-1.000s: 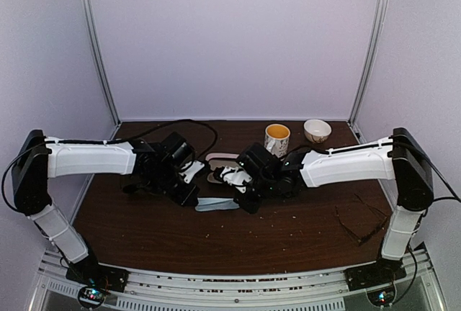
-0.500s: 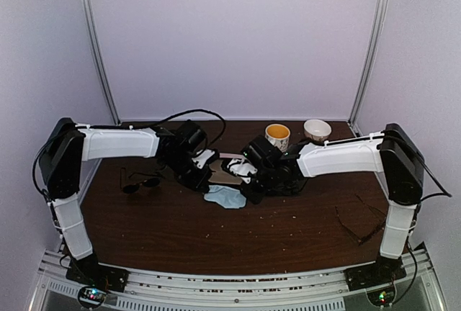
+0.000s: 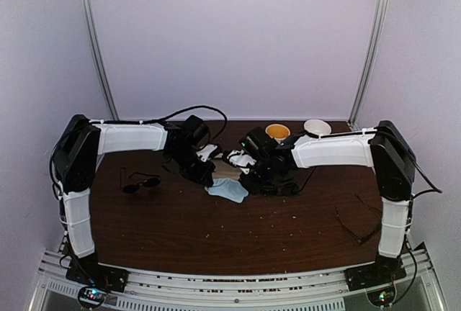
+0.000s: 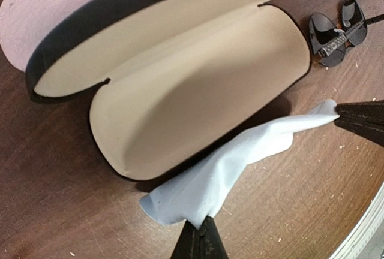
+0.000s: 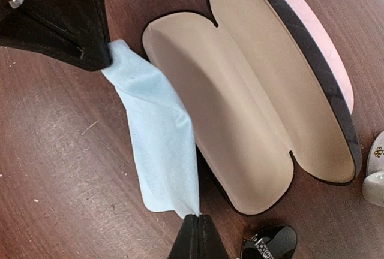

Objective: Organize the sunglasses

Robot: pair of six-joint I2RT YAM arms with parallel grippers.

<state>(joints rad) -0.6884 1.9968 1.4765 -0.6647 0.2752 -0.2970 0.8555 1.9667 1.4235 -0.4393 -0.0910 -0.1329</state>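
Both sets of fingers are closed on the same light-blue cloth (image 3: pixel 227 191). The left fingers (image 4: pixel 191 244) pinch one corner and the right fingers (image 5: pixel 186 242) the opposite one. The cloth sags between them, its long axis running alongside the open pink case (image 4: pixel 198 103). The lined shell of the case lies just past the cloth, at about 12 o'clock from the left fingers in their own view and 1 o'clock from the right fingers in theirs. No sunglasses are held. A dark pair (image 5: pixel 270 244) lies on the bench (image 3: pixel 216 239) just beside the right fingers, at 3 o'clock by the end of the case, so the right arm is nearer to it. In the top view a second dark pair (image 3: pixel 140 181) lies at 9 o'clock from the left fingers, apart from them. A thin-framed pair (image 3: pixel 360 219) sits at 4 o'clock from the right fingers, well apart. I judge the cloth needs only a short sideways carry into the shell.
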